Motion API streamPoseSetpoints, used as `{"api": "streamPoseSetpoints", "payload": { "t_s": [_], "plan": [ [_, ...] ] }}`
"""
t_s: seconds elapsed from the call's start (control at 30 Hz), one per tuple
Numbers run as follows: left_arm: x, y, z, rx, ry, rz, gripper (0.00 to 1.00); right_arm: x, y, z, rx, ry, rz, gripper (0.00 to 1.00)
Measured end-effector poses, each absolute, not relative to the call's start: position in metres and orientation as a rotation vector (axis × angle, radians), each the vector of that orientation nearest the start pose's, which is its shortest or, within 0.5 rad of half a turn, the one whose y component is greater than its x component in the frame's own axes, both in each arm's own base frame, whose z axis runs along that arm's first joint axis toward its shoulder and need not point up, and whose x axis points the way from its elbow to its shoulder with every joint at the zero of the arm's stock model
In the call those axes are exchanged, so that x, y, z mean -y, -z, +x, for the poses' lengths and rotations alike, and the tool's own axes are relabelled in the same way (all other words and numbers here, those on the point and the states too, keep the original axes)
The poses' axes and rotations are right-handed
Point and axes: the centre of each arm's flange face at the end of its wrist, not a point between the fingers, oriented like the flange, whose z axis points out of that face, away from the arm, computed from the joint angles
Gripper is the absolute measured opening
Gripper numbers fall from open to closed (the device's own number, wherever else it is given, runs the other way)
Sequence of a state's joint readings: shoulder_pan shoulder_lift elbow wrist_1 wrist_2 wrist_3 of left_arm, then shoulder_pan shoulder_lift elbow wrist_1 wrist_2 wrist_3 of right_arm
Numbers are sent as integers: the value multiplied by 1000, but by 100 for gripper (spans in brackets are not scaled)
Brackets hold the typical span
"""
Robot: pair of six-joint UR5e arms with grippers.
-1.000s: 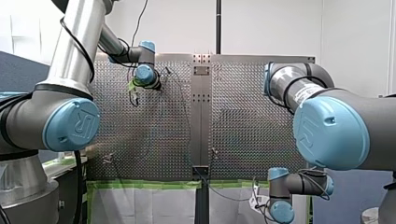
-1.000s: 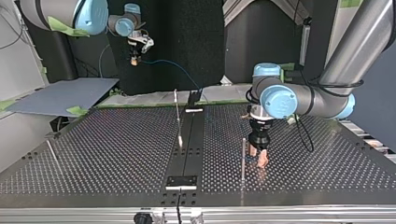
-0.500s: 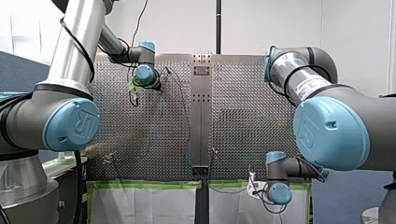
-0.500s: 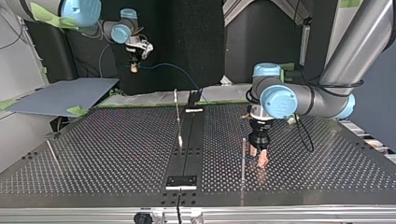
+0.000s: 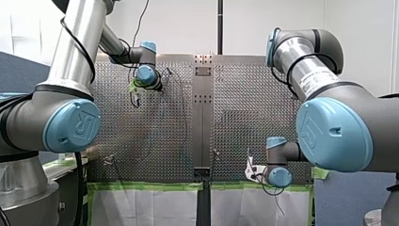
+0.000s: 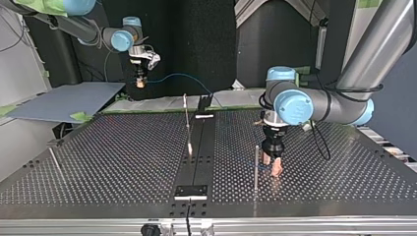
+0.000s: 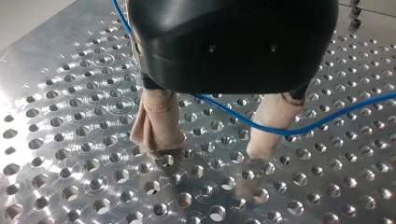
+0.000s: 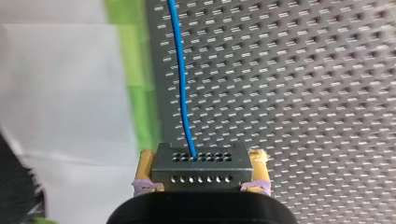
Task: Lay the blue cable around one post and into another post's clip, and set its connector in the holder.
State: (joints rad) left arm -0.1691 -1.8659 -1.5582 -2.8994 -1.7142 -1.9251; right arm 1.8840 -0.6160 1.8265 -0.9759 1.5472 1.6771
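**Item:** thin blue cable (image 8: 181,79), flexible, ending in a grey metal block connector (image 8: 201,173) pierced with two rows of small holes.

**Location:** the connector is held in the air, about over the green tape (image 8: 133,70) along the arms' edge of the perforated metal table (image 6: 108,147). From there the cable runs out over the table. In the top view it is too fine to follow the whole way.

**Right gripper** (image 8: 202,163): yellow pads are clamped on the connector's two short sides.

**Left gripper** (image 7: 210,151): stands beside a tall thin metal post (image 6: 256,164) near the table's opposite edge. Its beige-wrapped fingers (image 7: 156,123) are spread wide with the tips at the table surface, gripping nothing. The cable hangs loose across the gap between them.

**Step in hand (judged):** carrying the connector end in over the table while the cable stays penned low by the post.

**Handling notes:**
- Move the connector slowly and keep some slack.
- A taut pull could lift the cable over the left fingers or bend the post.
- Keep the connector square in the pads.
- Which fitting is the holder cannot be told.
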Motion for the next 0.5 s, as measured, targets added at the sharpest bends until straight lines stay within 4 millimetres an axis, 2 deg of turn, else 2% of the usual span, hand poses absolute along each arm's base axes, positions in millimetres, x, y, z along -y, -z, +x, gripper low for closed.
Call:
{"api": "streamPoseSetpoints", "payload": {
  "t_s": [0.5],
  "plan": [
    [217,-356,567,-1595,289,-261,100,515,5,310,1161,-1471,1480,0]
  ]
}}
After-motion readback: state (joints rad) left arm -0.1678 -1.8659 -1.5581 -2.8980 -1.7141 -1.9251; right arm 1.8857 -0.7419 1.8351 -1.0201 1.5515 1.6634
